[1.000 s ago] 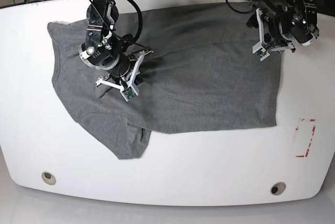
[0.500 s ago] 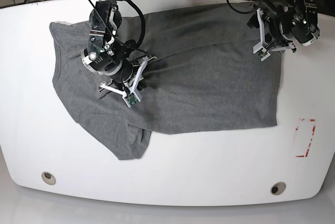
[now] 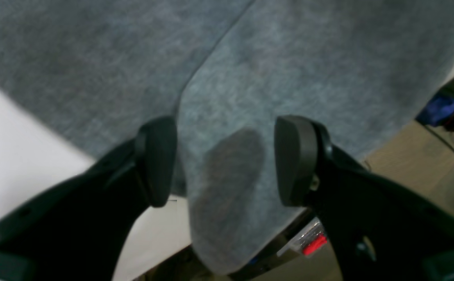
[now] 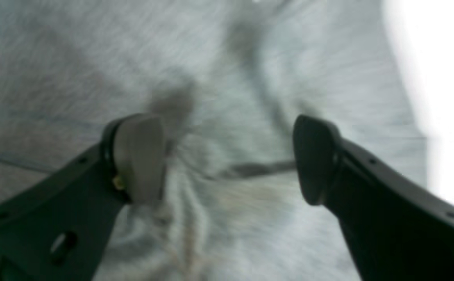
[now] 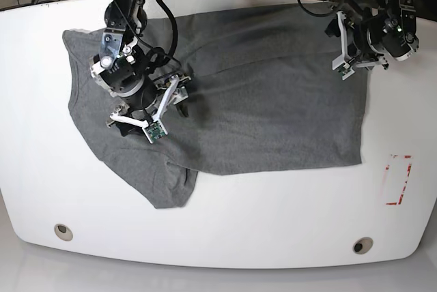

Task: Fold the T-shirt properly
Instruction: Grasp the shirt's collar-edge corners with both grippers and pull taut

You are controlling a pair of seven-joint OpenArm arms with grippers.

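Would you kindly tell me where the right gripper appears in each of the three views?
Base: right gripper at left, above the T-shirt.
Right wrist: right gripper open, filling the lower frame over cloth.
Left wrist: not in it.
Shared landmark: the grey T-shirt.

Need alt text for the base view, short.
A grey T-shirt lies spread across a white table, one sleeve hanging toward the near edge. The right gripper hovers open over the shirt's left part; the left gripper, also open, is at its far right corner.
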